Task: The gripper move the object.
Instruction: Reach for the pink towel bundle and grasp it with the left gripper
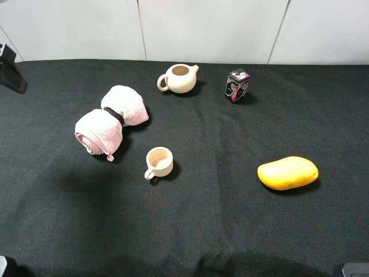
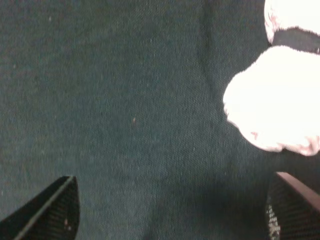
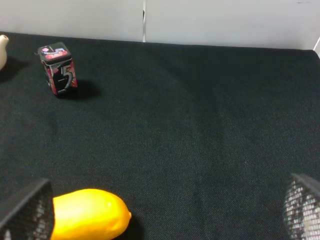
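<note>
Rolled pink terry towel (image 1: 110, 121), cinched in the middle by a dark band into two lobes, lying at a slant on the left half of the dark cloth surface (image 1: 230, 231), nothing gripping it. Same towel (image 2: 275, 100) washed out to white in the left wrist view, ahead of the left tool (image 2: 172, 217) and clear of it. Left tool tilted steeply down over bare cloth, its two black fingers (image 2: 50, 212) spread wide with nothing between them.

Just beside the towel, towards the front: a small cream cup (image 1: 159, 162), upright, handle to the front left. Near the back edge: an open-topped cream teapot (image 1: 180, 78) and, to its right, a small dark printed tin (image 1: 237, 85). Well apart on the right half: a smooth yellow mango-shaped thing (image 1: 287, 172).

Right tool (image 3: 165, 215) held at a shallower angle, facing the white wall (image 3: 225, 20), fingers (image 3: 27, 212) likewise wide apart and empty, the yellow thing ahead near one of them.
</note>
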You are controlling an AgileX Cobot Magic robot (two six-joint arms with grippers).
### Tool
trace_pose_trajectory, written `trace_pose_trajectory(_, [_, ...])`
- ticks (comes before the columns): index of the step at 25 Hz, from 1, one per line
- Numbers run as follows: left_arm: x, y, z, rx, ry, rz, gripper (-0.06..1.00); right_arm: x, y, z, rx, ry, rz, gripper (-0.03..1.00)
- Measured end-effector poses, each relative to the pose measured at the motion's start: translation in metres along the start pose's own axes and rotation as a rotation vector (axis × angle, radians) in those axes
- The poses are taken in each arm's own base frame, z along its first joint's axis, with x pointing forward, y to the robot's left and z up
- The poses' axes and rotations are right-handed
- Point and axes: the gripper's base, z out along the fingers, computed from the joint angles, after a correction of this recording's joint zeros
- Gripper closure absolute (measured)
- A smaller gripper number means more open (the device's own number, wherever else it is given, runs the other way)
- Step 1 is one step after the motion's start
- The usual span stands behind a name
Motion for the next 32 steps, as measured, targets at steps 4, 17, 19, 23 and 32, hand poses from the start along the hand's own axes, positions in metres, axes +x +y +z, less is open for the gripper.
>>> trace_pose_trajectory(4, [-0.02,-0.002,0.008,0.018,0.012,0.014,0.15,0.0,0.0,0.0,0.0,0.0,0.0,0.27])
trace_pose_trajectory(17, [-0.065,-0.038,0.046,0.071,0.069,0.127,0.15,0.0,0.0,0.0,0.0,0.0,0.0,0.27])
trace_pose_trajectory(19, [-0.065,-0.046,0.053,0.078,0.084,0.145,0.15,0.0,0.0,0.0,0.0,0.0,0.0,0.27])
trace_pose_trajectory(23, [-0.066,-0.06,0.061,0.09,0.087,0.168,0.15,0.0,0.0,0.0,0.0,0.0,0.0,0.27])
trace_pose_trajectory(32, [-0.065,-0.083,0.092,0.103,0.131,0.207,0.15,0.0,0.0,0.0,0.0,0.0,0.0,0.27])
